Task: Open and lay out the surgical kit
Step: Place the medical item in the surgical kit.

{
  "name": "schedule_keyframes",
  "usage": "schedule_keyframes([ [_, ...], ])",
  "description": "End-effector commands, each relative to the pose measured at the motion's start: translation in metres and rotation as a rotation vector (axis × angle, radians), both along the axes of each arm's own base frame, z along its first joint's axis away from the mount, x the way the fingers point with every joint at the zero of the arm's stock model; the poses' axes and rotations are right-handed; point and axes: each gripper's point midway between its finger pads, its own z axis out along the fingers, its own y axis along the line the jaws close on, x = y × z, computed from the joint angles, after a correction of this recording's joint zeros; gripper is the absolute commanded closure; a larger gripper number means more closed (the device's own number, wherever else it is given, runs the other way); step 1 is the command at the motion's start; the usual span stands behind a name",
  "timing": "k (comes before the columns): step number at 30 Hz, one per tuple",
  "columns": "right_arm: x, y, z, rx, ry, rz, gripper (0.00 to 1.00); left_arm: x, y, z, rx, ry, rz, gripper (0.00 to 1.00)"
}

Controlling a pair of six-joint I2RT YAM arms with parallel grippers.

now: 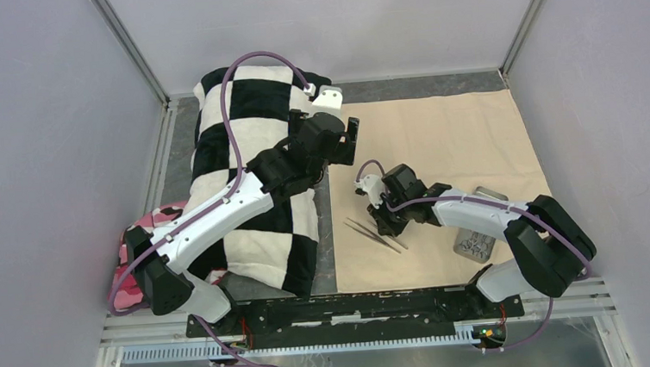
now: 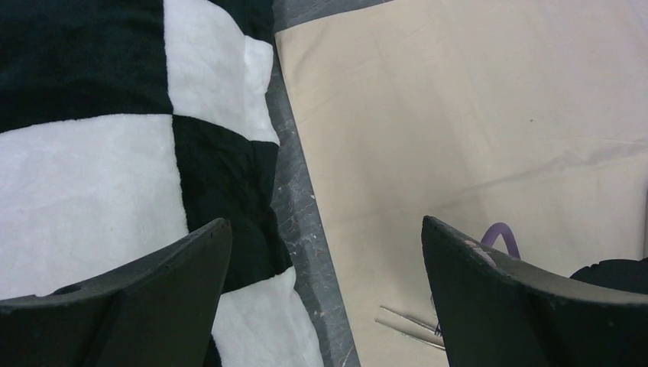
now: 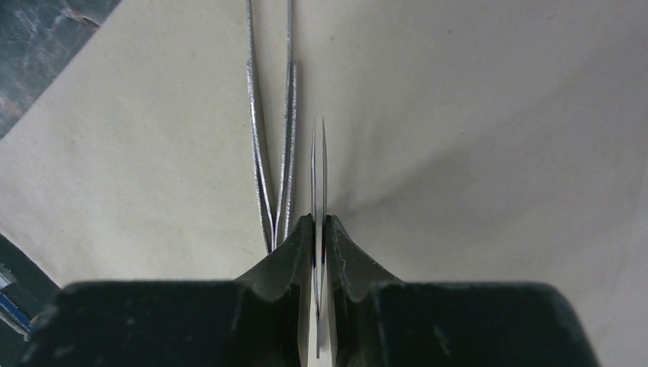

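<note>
Tweezers [image 3: 319, 164] pinched in my right gripper [image 3: 319, 229], frame centre: I should lay them flat on the beige cloth [image 3: 489, 130] beside the other pair [image 3: 269, 153], then release slowly.

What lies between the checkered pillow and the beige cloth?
A bare grey tabletop strip separates pillow and cloth, clearest in the left wrist view.

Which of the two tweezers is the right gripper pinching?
The edge-on tweezers, clamped between the right gripper fingers with both blades pressed close. The other tweezers lie flat on the beige cloth alongside, outside the jaws.
</note>
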Motion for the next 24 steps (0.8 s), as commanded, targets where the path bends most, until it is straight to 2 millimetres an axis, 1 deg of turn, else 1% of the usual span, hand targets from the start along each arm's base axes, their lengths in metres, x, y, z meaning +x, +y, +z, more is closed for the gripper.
schedule_keyframes([
  [1,0.010,-0.006,0.008,-0.016,-0.060,-0.061,0.85,0.003,-0.004,0.019,-0.061,-0.036,0.014,0.00],
  [8,0.009,-0.009,0.005,-0.059,-0.064,-0.066,0.82,0.003,-0.005,0.017,-0.060,-0.031,0.008,0.00],
  [15,0.017,0.001,0.008,-0.058,-0.080,-0.054,0.79,0.002,-0.006,0.017,-0.060,-0.030,0.004,0.00],
  [19,0.020,0.004,0.005,-0.071,-0.084,-0.048,0.77,0.003,-0.005,0.018,-0.060,-0.031,0.004,0.00],
  [24,0.025,0.009,0.007,-0.082,-0.104,-0.039,0.76,0.002,-0.006,0.018,-0.061,-0.031,0.002,0.00],
])
